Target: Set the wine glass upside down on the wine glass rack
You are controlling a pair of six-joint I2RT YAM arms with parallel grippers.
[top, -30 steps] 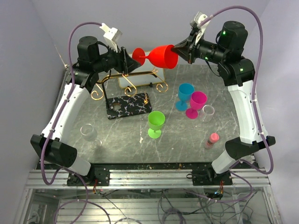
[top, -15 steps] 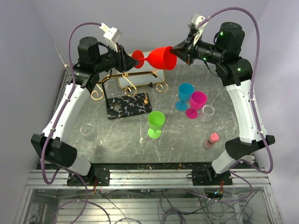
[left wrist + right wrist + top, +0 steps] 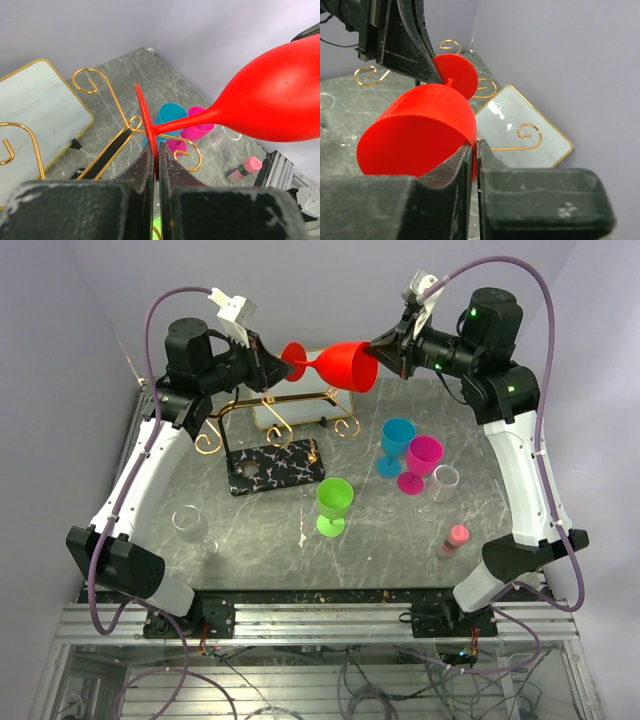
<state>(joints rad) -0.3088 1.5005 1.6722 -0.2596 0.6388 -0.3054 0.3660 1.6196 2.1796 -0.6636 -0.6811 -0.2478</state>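
Left gripper (image 3: 272, 366): upper left of the overhead view. A second ago its jaws stood wide around the glass's foot; now they have clamped flat on the edge of the round red foot, and the left wrist view (image 3: 155, 159) shows the disc pinched between them.
Gold wire wine glass rack on a black marbled slab (image 3: 275, 468): left of centre, below the glass, unmoved and with nothing hanging on it.
Red plastic wine glass (image 3: 338, 362): top centre, held in the air on its side with the foot to the left and the bowl to the right, well above the rack and the gold-rimmed white rectangular tray (image 3: 300, 403).
Right gripper (image 3: 377, 348): upper right, unchanged, shut on the rim wall of the bowl.
Meaning: both arms now hold the glass, so this looks like a handover. Releasing the bowl probably comes next, which would free the left arm to carry the glass foot-up to the rack.
Writing: no brand, label or lettering can be read anywhere.
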